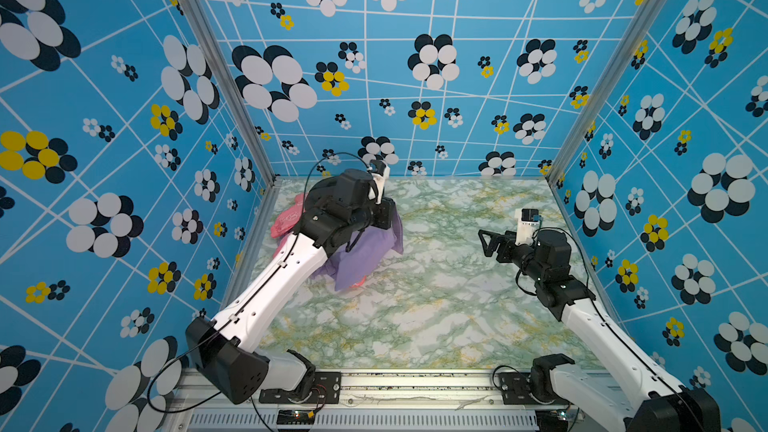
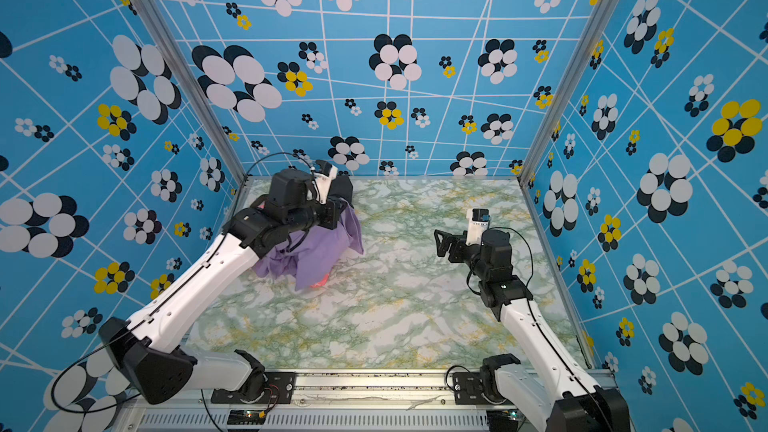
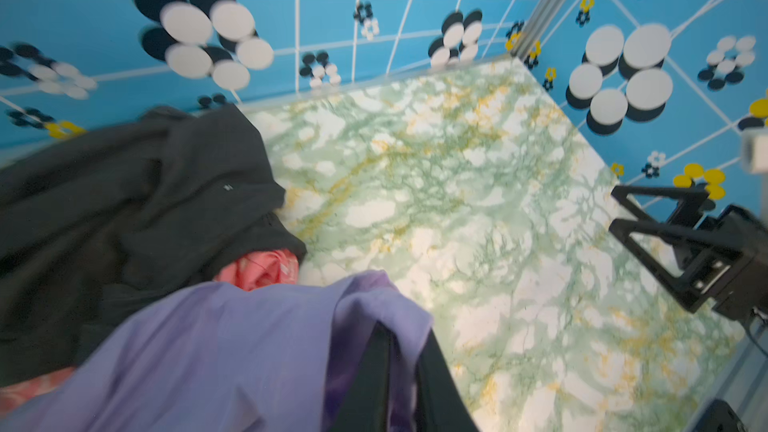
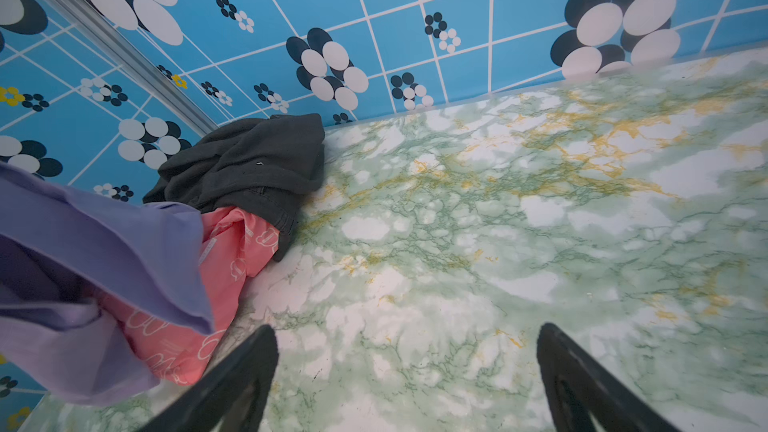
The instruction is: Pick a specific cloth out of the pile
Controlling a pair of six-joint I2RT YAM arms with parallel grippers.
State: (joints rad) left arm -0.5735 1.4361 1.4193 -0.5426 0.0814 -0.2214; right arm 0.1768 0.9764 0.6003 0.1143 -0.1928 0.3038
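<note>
the left gripper (image 3: 405, 332) looks pinched on the purple cloth (image 3: 228, 347) over the pile (image 4: 245, 168), but it is blurry. the right gripper (image 4: 407, 330) hangs with fingers wide apart.

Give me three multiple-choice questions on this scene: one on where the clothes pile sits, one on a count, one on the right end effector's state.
1. The pile lies at the table's: A near right corner; B far left corner; C middle.
2. Garments in it: A two; B three; C five.
3. The right end effector is: A shut on cloth; B out of sight; C open, empty.
Answers: B, by the back and left walls; B, black garment, pink cloth, purple cloth; C, jaws apart over bare table.
</note>
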